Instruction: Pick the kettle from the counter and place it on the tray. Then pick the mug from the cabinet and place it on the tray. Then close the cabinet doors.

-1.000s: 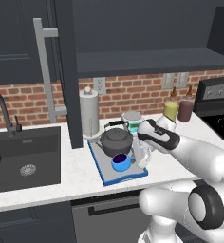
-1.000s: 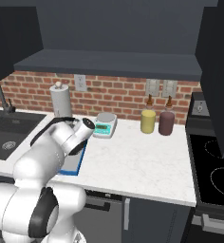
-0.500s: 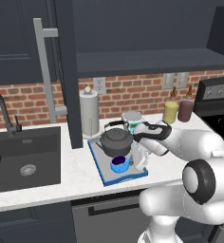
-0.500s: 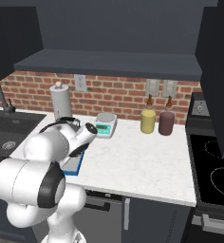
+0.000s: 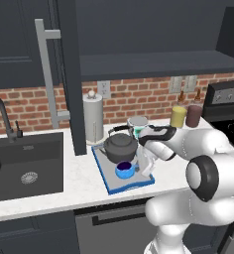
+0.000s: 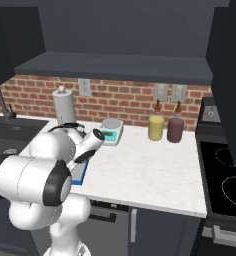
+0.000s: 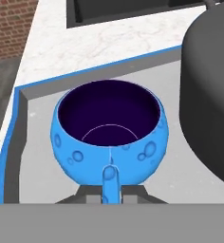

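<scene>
The blue mug stands upright on the grey tray, close beside the dark kettle. My gripper is low behind the mug, its two fingers tight on either side of the small handle. From the left base view the mug sits at the front of the blue-rimmed tray, the kettle just behind it, and my gripper reaches in from the right. The navy cabinet door with its grey bar handle stands swung open above the white counter.
A paper-towel roll and a small scale stand behind the tray. Yellow jar and maroon jar sit by the brick wall. The sink lies left, the stove right. Another open door hangs at the right.
The arm's elbow has swung out and round toward the cameras while the hand stays at the mug. Kettle and mug have shifted slightly to the left; the tray has not moved.
</scene>
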